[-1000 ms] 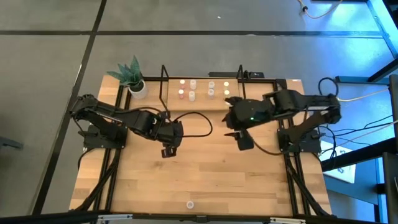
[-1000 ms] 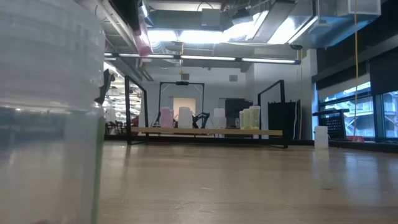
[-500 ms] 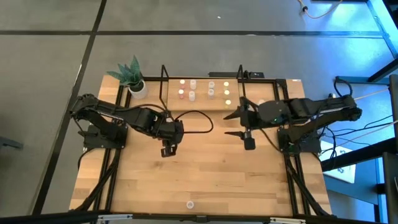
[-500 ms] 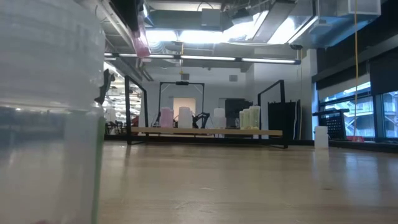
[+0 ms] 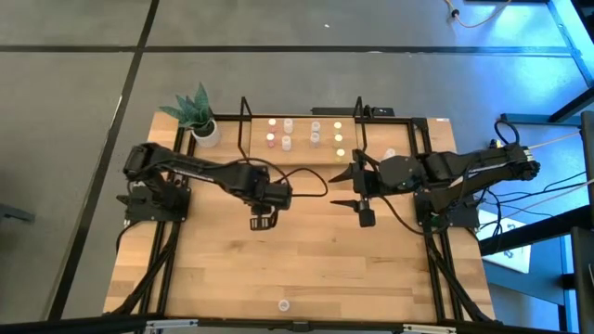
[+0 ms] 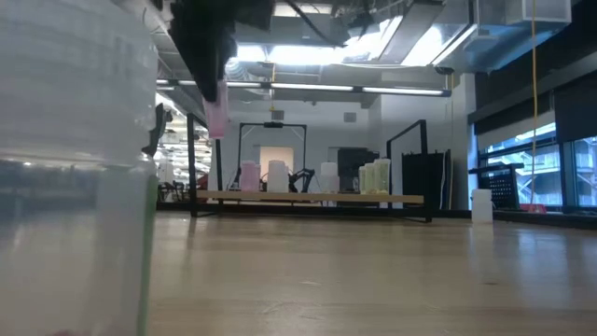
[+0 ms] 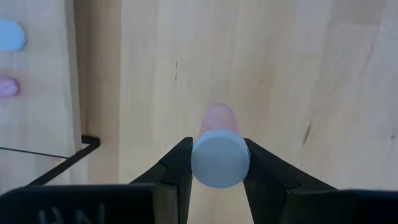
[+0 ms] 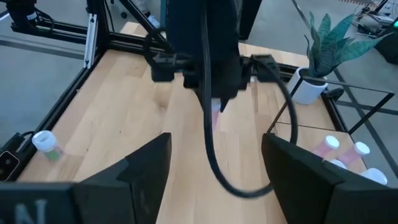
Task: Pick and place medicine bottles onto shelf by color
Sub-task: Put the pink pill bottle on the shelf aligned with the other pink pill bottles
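You had the left gripper [image 7: 217, 163] pinching a pink medicine bottle [image 7: 217, 152] between its fingers [image 7: 177, 168], the whitish round end facing the wrist camera and the pink body pointing away; in the low view the bottle [image 6: 216, 117] hung clear above the tabletop [image 5: 306, 260]. The gripper [image 5: 262, 221] stood over the middle of the tabletop, just in front of the shelf [image 5: 302, 153]. On the shelf stood the other medicine bottles [image 5: 306, 133], pink, white and yellow-green. Your right gripper [image 5: 362, 199] waited nearby at the shelf's right front corner, fingers [image 8: 134, 174] spread and empty. A potted plant [image 5: 200, 116] stood left of the shelf. One loose bottle [image 5: 283, 303] stood near the front edge. Bare tabletop lay between that bottle and the arms.
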Motion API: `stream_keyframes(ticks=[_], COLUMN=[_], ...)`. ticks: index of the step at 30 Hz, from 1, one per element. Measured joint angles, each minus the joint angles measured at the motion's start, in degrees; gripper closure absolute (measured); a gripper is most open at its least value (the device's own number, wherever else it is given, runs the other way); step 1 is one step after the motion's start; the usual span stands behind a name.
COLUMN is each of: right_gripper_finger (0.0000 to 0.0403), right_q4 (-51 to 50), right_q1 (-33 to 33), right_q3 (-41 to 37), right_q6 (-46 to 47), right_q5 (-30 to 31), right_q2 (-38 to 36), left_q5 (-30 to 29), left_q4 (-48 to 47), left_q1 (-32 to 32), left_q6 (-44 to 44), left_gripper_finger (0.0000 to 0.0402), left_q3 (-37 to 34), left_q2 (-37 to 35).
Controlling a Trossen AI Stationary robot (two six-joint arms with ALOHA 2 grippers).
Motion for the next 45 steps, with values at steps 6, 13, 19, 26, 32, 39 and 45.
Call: stream_keyframes(ticks=[6, 13, 19, 26, 32, 39, 45], right_gripper_finger=[0.0151, 0.0151, 0.0151, 0.0151, 0.0151, 0.0151, 0.0151], right_q4=[-0.02, 0.02, 0.09, 0.09, 0.11, 0.13, 0.13], right_q1=[0.00, 0.00, 0.00, 0.01, 0.01, 0.00, 0.01], right_q3=[0.00, 0.00, 0.02, 0.02, 0.02, 0.02, 0.02], right_q6=[-0.20, -0.35, -0.33, -0.31, -0.27, -0.27, -0.27], right_q5=[0.00, 0.00, 0.00, 0.00, 0.00, 0.00, 0.00], right_q2=[0.00, 0.00, 0.00, 0.02, 0.02, 0.04, 0.04], left_q5=[1.98, 2.12, 2.19, 4.50, 5.20, 6.68, 8.13], left_q4=[0.48, 5.17, 8.97, 10.71, 12.02, 13.97, 15.96], left_q1=[1.35, 1.83, 1.86, 2.27, 2.47, 3.80, 4.19], left_q6=[0.74, -0.20, -0.19, -0.21, 0.01, 0.03, 0.03], left_gripper_finger=[0.0296, 0.0296, 0.0296, 0.0296, 0.0296, 0.0296, 0.0296], left_q3=[0.00, -0.02, -0.02, -0.02, -0.01, -0.02, -1.46], left_q2=[2.40, 6.76, 9.81, 13.40, 14.96, 14.88, 14.88])
